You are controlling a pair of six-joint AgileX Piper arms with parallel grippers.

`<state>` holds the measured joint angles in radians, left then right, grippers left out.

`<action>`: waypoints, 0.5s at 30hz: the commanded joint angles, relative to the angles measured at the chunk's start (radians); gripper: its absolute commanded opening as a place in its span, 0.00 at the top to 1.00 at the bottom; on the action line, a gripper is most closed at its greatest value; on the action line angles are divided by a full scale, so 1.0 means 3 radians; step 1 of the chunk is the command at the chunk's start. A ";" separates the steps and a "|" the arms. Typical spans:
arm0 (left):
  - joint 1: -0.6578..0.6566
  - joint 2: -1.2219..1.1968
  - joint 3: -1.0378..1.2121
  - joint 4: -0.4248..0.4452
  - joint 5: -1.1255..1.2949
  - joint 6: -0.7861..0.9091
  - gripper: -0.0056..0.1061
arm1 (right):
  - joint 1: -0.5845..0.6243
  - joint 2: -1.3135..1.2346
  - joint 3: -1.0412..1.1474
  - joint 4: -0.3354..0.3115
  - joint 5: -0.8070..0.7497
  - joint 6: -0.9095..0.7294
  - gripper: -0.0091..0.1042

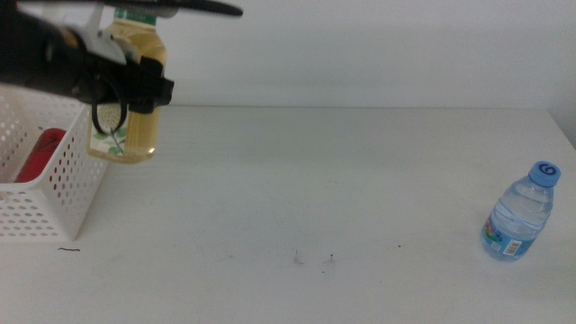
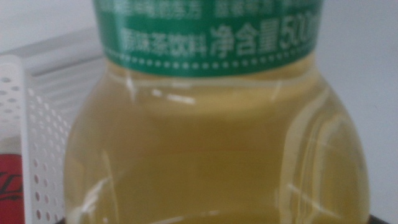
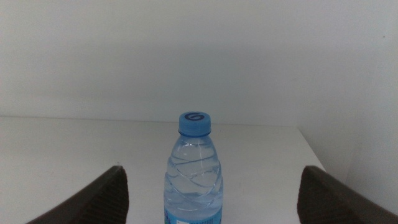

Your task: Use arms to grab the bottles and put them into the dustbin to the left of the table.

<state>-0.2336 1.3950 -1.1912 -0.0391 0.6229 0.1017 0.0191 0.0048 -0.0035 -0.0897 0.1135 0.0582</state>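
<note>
Your left gripper [image 1: 135, 83] was clamped on the yellow tea bottle [image 1: 135, 117], held beside the dustbin [image 1: 54, 193] rim, not over it; releasing there risked dropping it outside. Your right gripper [image 3: 211, 193] stood partly open, facing the water bottle [image 3: 193, 171].

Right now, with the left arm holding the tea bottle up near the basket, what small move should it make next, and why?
Probably carry it a little further left. The left gripper holds the yellow tea bottle in the air at the right wall of the white basket, not yet over its opening, where the red can lies. The right gripper waits, open, facing the water bottle.
</note>
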 commanded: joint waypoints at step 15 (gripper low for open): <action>0.1106 0.1068 -0.1709 -0.0634 0.1624 0.1062 0.96 | 0.0006 -0.0016 0.0012 -0.0032 -0.0015 -0.0006 0.10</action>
<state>0.0725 1.7154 -1.6555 -0.2088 1.1136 0.3995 0.0191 0.0048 -0.0035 -0.0897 0.1135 0.0582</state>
